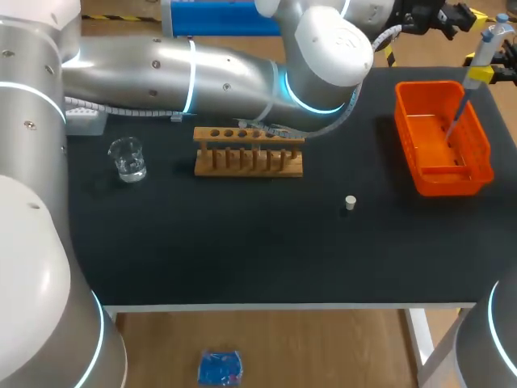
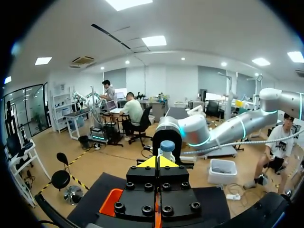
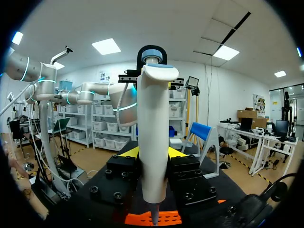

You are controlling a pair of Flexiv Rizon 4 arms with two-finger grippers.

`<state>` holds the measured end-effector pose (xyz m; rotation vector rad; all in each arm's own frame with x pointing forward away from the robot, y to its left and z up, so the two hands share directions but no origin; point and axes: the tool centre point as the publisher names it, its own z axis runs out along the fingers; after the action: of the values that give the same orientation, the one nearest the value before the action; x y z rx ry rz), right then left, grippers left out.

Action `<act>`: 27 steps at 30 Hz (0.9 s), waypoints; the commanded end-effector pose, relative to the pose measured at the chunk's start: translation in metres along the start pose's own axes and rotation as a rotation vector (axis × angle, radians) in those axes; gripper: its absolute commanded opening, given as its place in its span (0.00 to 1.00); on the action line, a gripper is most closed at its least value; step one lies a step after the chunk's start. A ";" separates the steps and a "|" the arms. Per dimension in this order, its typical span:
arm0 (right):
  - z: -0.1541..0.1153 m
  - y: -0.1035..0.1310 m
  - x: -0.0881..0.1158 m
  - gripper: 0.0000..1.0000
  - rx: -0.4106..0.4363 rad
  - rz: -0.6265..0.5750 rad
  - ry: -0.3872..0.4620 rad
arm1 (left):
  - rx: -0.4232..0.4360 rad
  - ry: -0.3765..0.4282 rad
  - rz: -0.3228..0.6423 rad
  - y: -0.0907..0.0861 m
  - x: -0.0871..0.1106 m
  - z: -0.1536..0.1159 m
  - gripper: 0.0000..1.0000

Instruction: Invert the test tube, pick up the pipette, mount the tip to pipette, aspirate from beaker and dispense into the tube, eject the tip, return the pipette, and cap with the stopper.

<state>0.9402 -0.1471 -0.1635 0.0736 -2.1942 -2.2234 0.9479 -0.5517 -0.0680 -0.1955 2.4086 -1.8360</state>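
My right gripper [image 1: 482, 71] is shut on the pipette [image 1: 477, 61], holding it upright above the orange bin [image 1: 478, 174]. In the right wrist view the white pipette [image 3: 154, 142] stands between the yellow fingertips [image 3: 127, 152], its tip end over the orange bin [image 3: 166, 218]. My left arm reaches across the table; its gripper [image 2: 159, 162] is shut and empty, right behind the pipette's blue top [image 2: 167, 146]. The wooden tube rack [image 1: 248, 151], the glass beaker [image 1: 128, 158] and the small stopper [image 1: 350, 202] rest on the black table.
A white box [image 1: 85, 120] sits at the table's back left. The left arm's big silver links [image 1: 202, 69] hang over the back of the table, above the rack. Something clear [image 1: 262, 129] lies just behind the rack, partly hidden.
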 end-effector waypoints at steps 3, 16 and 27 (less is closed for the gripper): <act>-0.002 0.000 -0.001 0.00 0.000 -0.001 0.006 | 0.094 0.032 -0.010 0.003 0.004 0.005 0.00; -0.002 0.000 -0.001 0.00 0.000 -0.001 0.006 | 0.106 0.074 -0.075 0.009 0.004 0.008 0.00; -0.002 0.000 -0.001 0.00 0.000 -0.001 0.006 | 0.097 0.087 -0.105 0.010 0.002 0.006 0.00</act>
<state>0.9400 -0.1471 -0.1641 0.0735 -2.1941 -2.2237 0.9469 -0.5557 -0.0753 -0.2455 2.4821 -1.9491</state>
